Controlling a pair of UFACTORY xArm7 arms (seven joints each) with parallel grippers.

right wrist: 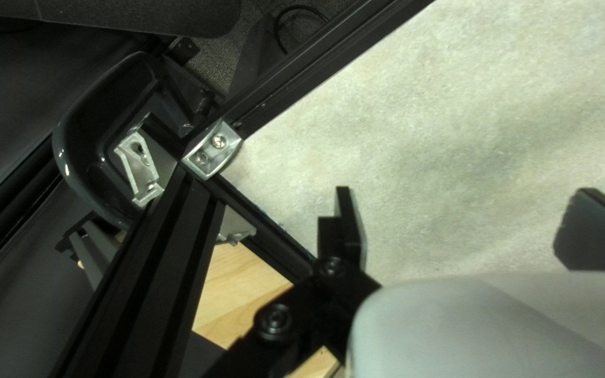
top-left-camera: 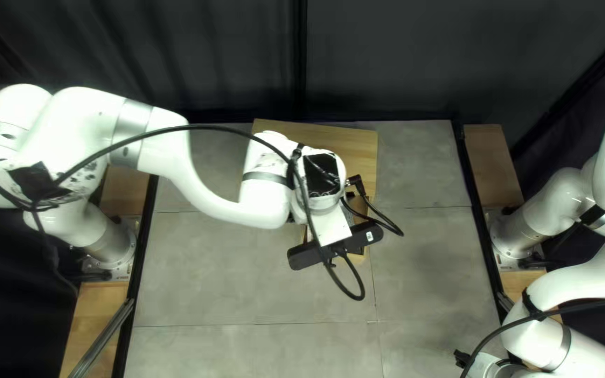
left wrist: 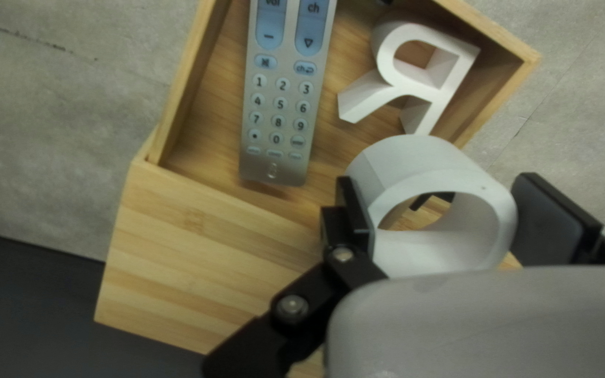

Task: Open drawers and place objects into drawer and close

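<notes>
With the left gripper (left wrist: 437, 203) snug on the white ring (left wrist: 390, 164) above the open drawer (left wrist: 204, 140) and the right gripper (right wrist: 465, 203) spread wide, lowering should be gentle, clear of the remote (left wrist: 278, 105) at the ring's ten o'clock and the letter (left wrist: 418, 82) at twelve.

From my seat, I see a gray tiled surface (top-left-camera: 204, 280) with a dark curtain (top-left-camera: 197, 56) beyond its far edge. Black rails (top-left-camera: 472, 189) run down both sides, with wooden boards (top-left-camera: 491, 161) just outside them. A silvery bar (top-left-camera: 103, 339) lies slanted at the lower left of the top left view. My right wrist view shows a metal corner bracket (right wrist: 211, 148) on black beams (right wrist: 316, 63), beside a glossy, curved black frame (right wrist: 71, 161) I can't identify.
</notes>
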